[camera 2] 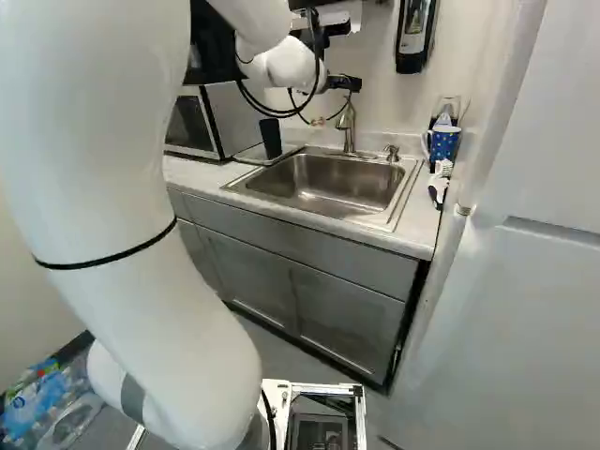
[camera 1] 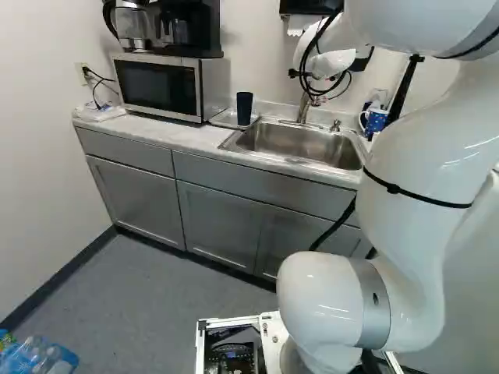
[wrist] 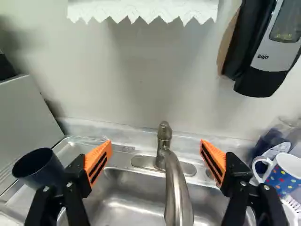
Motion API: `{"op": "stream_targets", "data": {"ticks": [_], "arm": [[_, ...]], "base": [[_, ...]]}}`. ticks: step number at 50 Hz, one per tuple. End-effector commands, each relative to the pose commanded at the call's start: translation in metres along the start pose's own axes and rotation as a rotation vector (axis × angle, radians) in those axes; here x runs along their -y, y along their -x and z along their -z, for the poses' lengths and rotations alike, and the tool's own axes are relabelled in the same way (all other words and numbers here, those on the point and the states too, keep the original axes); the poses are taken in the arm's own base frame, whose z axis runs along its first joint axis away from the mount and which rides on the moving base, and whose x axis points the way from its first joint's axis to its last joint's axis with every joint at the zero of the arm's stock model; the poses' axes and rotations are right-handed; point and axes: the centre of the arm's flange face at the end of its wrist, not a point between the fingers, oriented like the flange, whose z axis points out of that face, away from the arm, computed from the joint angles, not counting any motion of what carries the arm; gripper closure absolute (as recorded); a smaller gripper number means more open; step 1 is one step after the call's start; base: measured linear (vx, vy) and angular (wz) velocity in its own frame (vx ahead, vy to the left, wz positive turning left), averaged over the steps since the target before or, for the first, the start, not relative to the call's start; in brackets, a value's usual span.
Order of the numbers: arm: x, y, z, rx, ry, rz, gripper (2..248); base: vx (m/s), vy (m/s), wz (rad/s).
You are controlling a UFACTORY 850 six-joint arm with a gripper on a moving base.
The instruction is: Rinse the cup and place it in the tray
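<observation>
So in the left base view my white arm (camera 1: 413,164) fills the right side, and the dark blue cup (camera 1: 245,108) is standing upright on the tray (camera 1: 223,118), tucked between the microwave (camera 1: 160,86) and the sink (camera 1: 312,146), all on the bench (camera 1: 181,135). There's a coffee maker (camera 1: 188,27) sitting on top of the microwave, and some bottles (camera 1: 37,357) show down at the lower left corner. Over in the right base view it's the same cup on the same tray, with the faucet (camera 2: 347,127) at the sink's back edge. The gripper (camera 2: 345,82) is mostly hidden up there, just a black bit poking out by the wrist. Past the sink, near the wall, there's a spotted mug (camera 2: 443,142) with a brush (camera 2: 438,183) near it, plus a soap dispenser (camera 2: 413,36) on the wall. Wrist view makes it pretty clear: the gripper (wrist: 156,148) is spread wide with nothing pinched, orange pads (wrist: 98,161) well apart. The faucet shows in the gap, over the sink basin. The cup is off to the outer side of one finger, mouth up, not gripped, and the mug is beyond the other. Jagged paper towel (wrist: 141,8) hangs ahead, higher up.
</observation>
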Motion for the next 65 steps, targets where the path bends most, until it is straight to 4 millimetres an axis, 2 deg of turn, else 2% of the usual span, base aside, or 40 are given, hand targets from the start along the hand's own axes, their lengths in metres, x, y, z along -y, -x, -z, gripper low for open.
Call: {"op": "stream_targets", "data": {"ticks": [30,47,65], "arm": [[-0.006,0.018,0.059,0.059,0.010,-0.003,3],[-0.007,0.036,0.082,0.195,0.009,-0.005,3],[-0.007,0.055,0.098,0.381,0.003,-0.007,3]], "base": [[0.000,0.000,0.000],[0.000,0.000,0.000],[0.000,0.000,0.000]]}}
